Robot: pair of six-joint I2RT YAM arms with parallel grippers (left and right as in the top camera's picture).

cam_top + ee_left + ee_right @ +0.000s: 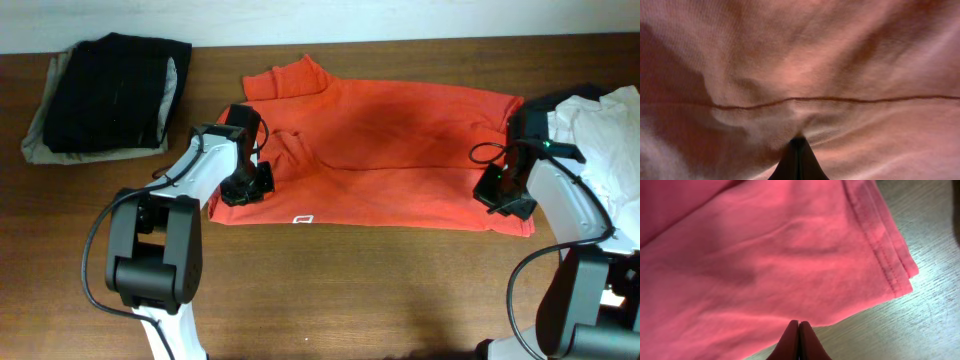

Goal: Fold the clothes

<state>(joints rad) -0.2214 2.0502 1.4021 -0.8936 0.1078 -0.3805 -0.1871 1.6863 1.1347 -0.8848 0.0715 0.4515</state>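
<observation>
Wrinkled red-orange T-shirt (pixel 400 150), flat, small white logo (pixel 303 218) near hem.

left gripper (pixel 798 144): jaws closed, wrist tipped down | right gripper (pixel 798 326): jaws closed, wrist tipped down

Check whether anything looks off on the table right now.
Nothing is damaged or spilled. The shirt lies uneven: fabric bunches beside the left gripper, and a flap sticks out past its upper-left edge in the overhead view. A white heap sits unfolded at the right.
</observation>
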